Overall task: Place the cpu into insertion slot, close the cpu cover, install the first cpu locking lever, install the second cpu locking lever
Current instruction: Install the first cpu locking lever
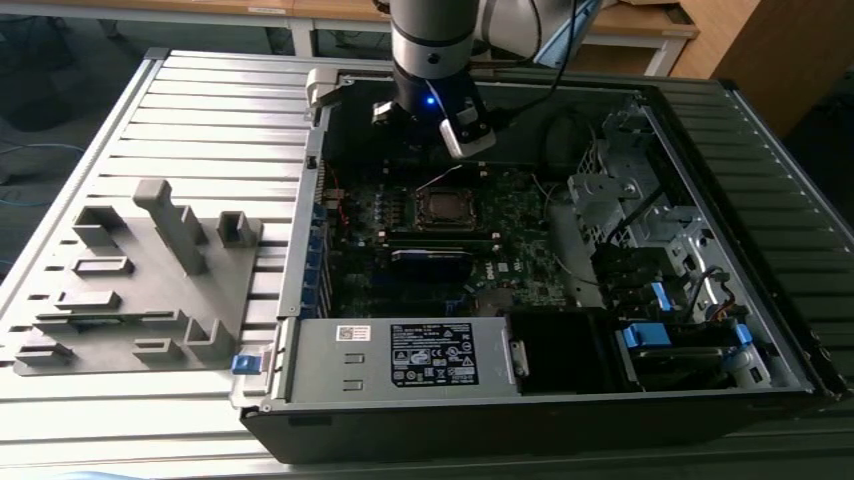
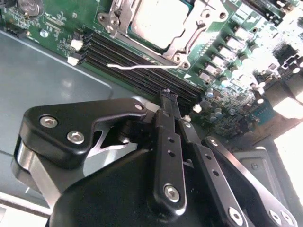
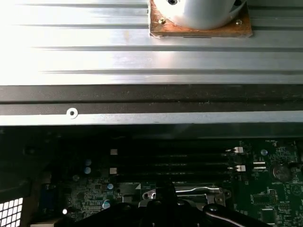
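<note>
The arm (image 1: pixel 434 40) hangs upright over the computer case's (image 1: pixel 534 432) far edge, wrist down; its gripper (image 2: pixel 169 97) has both fingers (image 2: pixel 166 135) pressed together, holding nothing

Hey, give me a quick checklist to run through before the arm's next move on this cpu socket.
1. cpu seated in the insertion slot: ok.
2. cpu cover down around the cpu: ok, it looks flat.
3. Locking lever latched: not ok, the wire juts out over the memory slots.
4. Other lever: cannot tell.
5. Gripper free: ok, shut, holding nothing.
</note>
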`<state>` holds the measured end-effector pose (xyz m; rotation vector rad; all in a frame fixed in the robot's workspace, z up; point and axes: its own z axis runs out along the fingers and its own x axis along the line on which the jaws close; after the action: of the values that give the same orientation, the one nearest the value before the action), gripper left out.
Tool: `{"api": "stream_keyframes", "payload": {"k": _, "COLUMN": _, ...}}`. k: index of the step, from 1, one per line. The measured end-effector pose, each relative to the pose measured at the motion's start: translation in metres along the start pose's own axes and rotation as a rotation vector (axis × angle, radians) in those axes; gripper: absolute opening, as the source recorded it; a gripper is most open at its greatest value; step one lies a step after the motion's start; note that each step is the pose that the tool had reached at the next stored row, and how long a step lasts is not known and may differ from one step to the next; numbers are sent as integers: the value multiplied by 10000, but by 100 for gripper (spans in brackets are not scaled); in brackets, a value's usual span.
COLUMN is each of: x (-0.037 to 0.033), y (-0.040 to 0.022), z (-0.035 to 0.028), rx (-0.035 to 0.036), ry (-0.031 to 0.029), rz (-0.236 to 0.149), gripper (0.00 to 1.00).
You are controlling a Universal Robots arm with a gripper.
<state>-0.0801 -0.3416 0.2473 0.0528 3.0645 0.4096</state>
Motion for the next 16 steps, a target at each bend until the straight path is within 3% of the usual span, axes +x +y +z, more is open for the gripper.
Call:
{"api": "stream_keyframes", "payload": {"k": 2, "x": -1, "y": 1, "z": 1, "rx": 6, "ry": -2, "rz": 0, "gripper": 11}}
{"api": "stream_keyframes", "payload": {"k": 3, "x": -1, "y": 1, "z": 1, "rx": 117, "ry": -6, "rz": -5, "gripper": 11}}
{"api": "stream_keyframes", "payload": {"k": 5, "x": -1, "y": 1, "z": 1, "rx": 462, "ry": -24, "rz": -14, "gripper": 11}}
{"api": "stream_keyframes", "payload": {"k": 6, "x": -1, "y": 1, "z": 2, "rx": 568, "ry": -31, "rz": -11, "gripper": 11}}
{"api": "stream_keyframes", "payload": {"k": 7, "x": -1, "y": 1, "z": 3, "rx": 607, "ry": -34, "rz": -9, "gripper": 11}}
{"api": "stream_keyframes", "payload": {"k": 16, "x": -55, "y": 56, "z": 48, "rx": 685, "ry": -45, "rz": 26, "gripper": 11}}
